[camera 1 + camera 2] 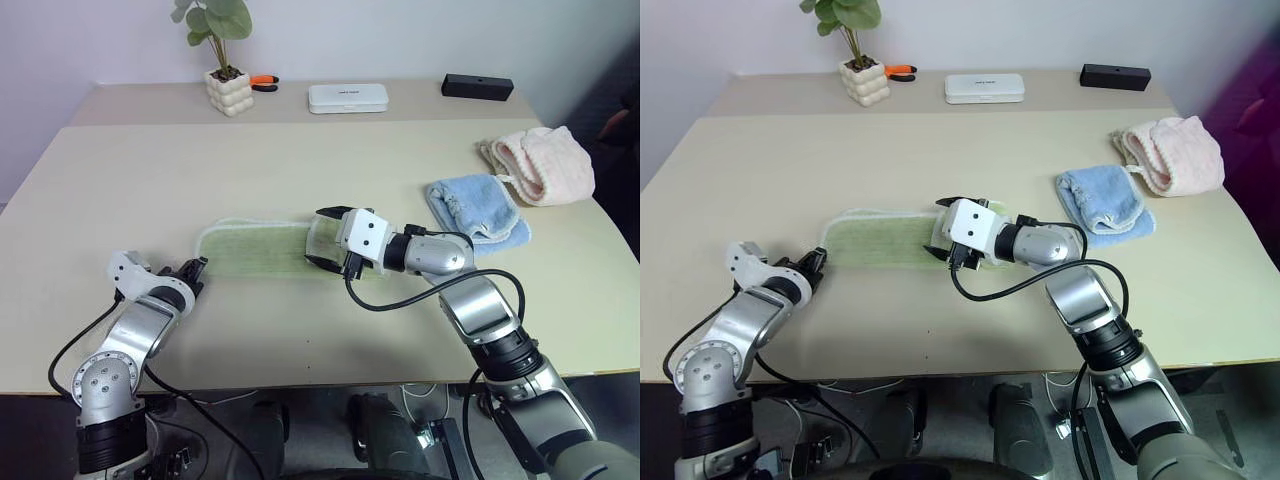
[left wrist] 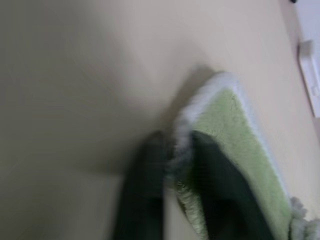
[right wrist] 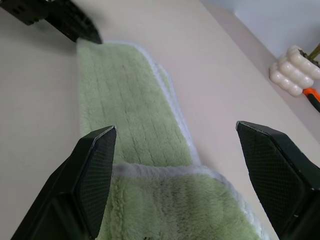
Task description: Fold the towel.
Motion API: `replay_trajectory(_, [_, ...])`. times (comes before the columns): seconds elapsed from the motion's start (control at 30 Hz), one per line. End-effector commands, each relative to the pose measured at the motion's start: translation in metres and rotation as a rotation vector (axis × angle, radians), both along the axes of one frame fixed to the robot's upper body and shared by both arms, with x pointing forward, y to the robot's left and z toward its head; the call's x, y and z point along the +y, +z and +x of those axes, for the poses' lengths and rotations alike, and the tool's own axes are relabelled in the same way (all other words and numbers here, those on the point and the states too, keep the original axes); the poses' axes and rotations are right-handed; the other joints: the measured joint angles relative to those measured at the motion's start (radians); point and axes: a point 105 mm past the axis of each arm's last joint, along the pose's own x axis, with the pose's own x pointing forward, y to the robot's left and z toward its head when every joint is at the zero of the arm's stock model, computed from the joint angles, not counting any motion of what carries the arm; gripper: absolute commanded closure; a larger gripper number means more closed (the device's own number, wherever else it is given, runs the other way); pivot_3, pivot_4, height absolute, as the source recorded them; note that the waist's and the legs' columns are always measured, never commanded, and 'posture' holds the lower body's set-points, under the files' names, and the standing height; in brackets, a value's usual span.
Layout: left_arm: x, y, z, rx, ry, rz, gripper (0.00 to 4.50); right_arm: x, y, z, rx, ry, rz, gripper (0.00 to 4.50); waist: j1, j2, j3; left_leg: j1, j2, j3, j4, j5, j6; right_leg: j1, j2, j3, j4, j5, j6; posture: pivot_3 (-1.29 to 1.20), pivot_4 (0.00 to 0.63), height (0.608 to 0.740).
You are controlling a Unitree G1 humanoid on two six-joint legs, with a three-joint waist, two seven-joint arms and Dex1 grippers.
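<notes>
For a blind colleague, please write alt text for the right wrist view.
Two open black fingers of the right gripper hover over a light green towel on a beige table. The left gripper is shut on the towel's far corner.

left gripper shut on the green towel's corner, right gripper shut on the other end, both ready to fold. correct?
Not quite. The left gripper is shut on the corner of the green towel, but the right gripper is open: the right wrist view shows its fingers spread wide above the towel, gripping nothing.
</notes>
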Motion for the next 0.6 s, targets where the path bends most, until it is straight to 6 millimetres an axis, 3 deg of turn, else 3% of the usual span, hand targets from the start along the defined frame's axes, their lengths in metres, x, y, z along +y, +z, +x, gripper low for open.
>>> replay_trajectory(0.03, [0.005, 0.015, 0.004, -0.083, 0.005, 0.026, 4.43, 0.003, 0.009, -0.007, -0.040, 0.012, 0.020, 0.59, 0.001, 0.000, 0.000, 0.000, 0.000, 0.000, 0.000, 0.000, 0.000, 0.000, 0.000, 0.000, 0.000, 0.000, 0.000, 0.00, 0.150, 0.737])
replay_trajectory(0.2, [0.053, 0.062, -0.001, -0.268, 0.093, 0.253, 4.43, -0.002, 0.006, -0.013, 0.084, -0.011, 0.094, 0.59, -0.014, -0.002, 0.001, -0.001, 0.000, -0.001, -0.001, 0.000, 0.000, -0.001, 0.001, -0.001, -0.001, 0.000, 0.000, 0.00, 0.150, 0.737])
replay_trajectory(0.3, [0.057, 0.090, -0.002, -0.359, 0.030, 0.396, 4.43, -0.007, 0.004, -0.018, 0.141, -0.007, 0.114, 0.59, -0.016, -0.002, 0.001, -0.001, 0.001, -0.001, -0.002, 0.000, 0.000, -0.002, 0.001, -0.001, -0.001, 0.000, 0.000, 0.00, 0.150, 0.737])
replay_trajectory(0.37, [0.049, 0.103, -0.001, -0.403, -0.044, 0.481, 4.43, -0.010, 0.003, -0.019, 0.157, -0.015, 0.117, 0.59, -0.016, -0.002, 0.001, -0.001, 0.001, -0.001, -0.002, 0.000, 0.000, -0.002, 0.001, -0.001, -0.001, 0.000, 0.000, 0.00, 0.150, 0.737])
replay_trajectory(0.47, [-0.006, 0.122, 0.001, -0.538, -0.344, 0.655, 4.43, -0.017, -0.004, -0.015, 0.162, -0.044, 0.100, 0.59, -0.010, -0.002, 0.001, -0.002, 0.001, 0.000, -0.002, 0.000, 0.000, -0.002, 0.000, -0.001, -0.004, 0.000, 0.000, 0.00, 0.150, 0.737])
replay_trajectory(0.53, [-0.046, 0.125, -0.004, -0.616, -0.534, 0.703, 4.43, -0.019, -0.006, -0.013, 0.161, -0.057, 0.098, 0.59, -0.010, -0.002, 0.001, -0.003, 0.000, -0.001, -0.002, 0.000, -0.001, -0.001, 0.000, -0.001, -0.006, 0.000, 0.000, 0.00, 0.150, 0.737])
replay_trajectory(0.6, [-0.071, 0.122, -0.008, -0.655, -0.647, 0.723, 4.43, -0.020, -0.007, -0.011, 0.160, -0.066, 0.100, 0.59, -0.014, -0.002, 0.001, -0.005, 0.000, 0.000, -0.002, 0.000, -0.001, 0.000, 0.000, 0.000, -0.010, 0.001, 0.000, 0.00, 0.150, 0.737])
